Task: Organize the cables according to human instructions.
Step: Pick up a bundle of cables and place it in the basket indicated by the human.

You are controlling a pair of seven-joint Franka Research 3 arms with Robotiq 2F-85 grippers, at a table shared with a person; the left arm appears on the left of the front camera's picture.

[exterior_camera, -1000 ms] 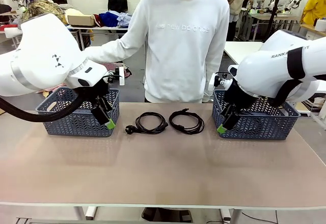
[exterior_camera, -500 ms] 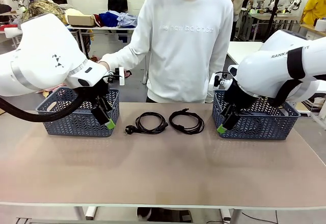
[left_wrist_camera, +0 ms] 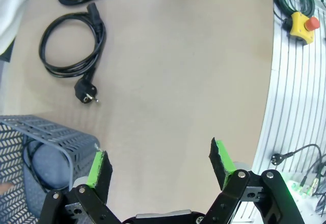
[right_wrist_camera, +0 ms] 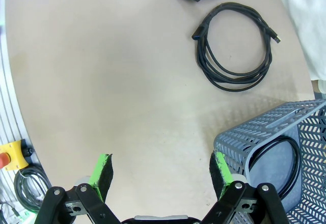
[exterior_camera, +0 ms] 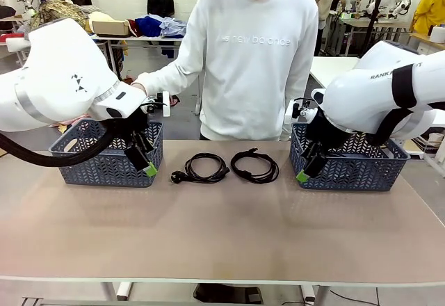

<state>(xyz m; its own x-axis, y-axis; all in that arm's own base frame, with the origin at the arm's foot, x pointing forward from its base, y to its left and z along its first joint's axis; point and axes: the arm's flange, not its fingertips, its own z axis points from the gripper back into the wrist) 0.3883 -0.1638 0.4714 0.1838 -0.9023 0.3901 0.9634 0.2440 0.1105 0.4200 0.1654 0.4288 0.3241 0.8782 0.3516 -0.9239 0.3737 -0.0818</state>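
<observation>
Two black coiled cables lie side by side at the table's far middle: the left cable (exterior_camera: 203, 167) (left_wrist_camera: 73, 45) has a round plug, the right cable (exterior_camera: 255, 165) (right_wrist_camera: 235, 48) a small connector. A further cable (left_wrist_camera: 24, 155) lies inside the left basket (exterior_camera: 97, 167), and another (right_wrist_camera: 275, 140) inside the right basket (exterior_camera: 354, 172). My left gripper (exterior_camera: 146, 163) (left_wrist_camera: 160, 165) hangs open in front of the left basket's right corner. My right gripper (exterior_camera: 307, 168) (right_wrist_camera: 160, 170) hangs open at the right basket's left corner. Neither holds anything. The human (exterior_camera: 254, 55) stands behind the cables.
The person's hand (exterior_camera: 139, 88) rests just behind my left arm, above the left basket. A yellow emergency-stop box (left_wrist_camera: 300, 21) (right_wrist_camera: 10, 155) sits past the table's near edge. The near half of the tabletop (exterior_camera: 222, 229) is bare.
The person has drawn the outstretched arm back, so the hand now shows beside my left arm. Both grippers and the cables have stayed put.
</observation>
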